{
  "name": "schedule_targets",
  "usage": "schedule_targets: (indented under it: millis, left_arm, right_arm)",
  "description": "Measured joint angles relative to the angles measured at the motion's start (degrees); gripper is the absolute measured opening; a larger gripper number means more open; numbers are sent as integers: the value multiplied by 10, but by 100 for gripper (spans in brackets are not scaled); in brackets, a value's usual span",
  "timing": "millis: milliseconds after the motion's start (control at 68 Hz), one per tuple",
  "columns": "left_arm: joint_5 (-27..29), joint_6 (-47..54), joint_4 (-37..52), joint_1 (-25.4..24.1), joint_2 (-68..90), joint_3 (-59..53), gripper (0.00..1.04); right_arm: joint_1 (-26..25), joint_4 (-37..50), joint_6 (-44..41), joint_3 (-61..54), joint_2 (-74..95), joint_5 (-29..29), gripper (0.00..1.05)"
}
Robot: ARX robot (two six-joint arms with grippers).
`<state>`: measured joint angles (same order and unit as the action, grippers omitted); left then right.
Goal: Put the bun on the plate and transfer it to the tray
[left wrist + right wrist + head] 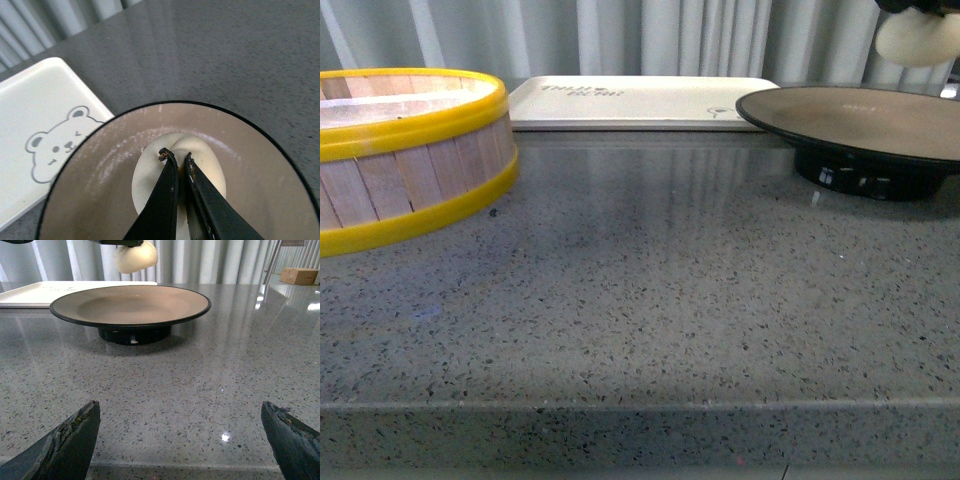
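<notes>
- Front view: bun [918, 38] hangs above the plate [860, 118], far right; tray [640, 103] lies to the plate's left.
- Left wrist view: left gripper [176, 156] pinches the bun's top, over the plate.
- Right wrist view: right gripper [180, 412] spread wide, on the plate's near side.

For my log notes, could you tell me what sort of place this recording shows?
Likely a staged kitchen counter: a speckled grey stone worktop, a wooden steamer basket and a bun above a plate, with grey curtains behind.
</notes>
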<state>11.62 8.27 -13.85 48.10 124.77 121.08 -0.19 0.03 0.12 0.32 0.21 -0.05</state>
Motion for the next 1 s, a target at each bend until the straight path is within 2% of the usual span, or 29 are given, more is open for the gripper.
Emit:
schedule_targets:
  millis: [206, 559, 853, 912, 1000]
  left_arm:
    - [21, 22, -12, -12, 28, 29, 4]
    - [-19, 19, -40, -27, 28, -20, 4]
    - [-38, -2, -54, -26, 27, -19, 4]
    - [-39, -8, -57, -26, 26, -18, 10]
    - [-41, -10, -57, -25, 24, -18, 24]
  right_arm:
    - [0, 0, 0, 0, 0, 0, 96]
    - [0, 0, 0, 0, 0, 0, 96]
    - [0, 0, 0, 0, 0, 0, 96]
    - [0, 0, 0, 0, 0, 0, 96]
    - [0, 0, 0, 0, 0, 0, 96]
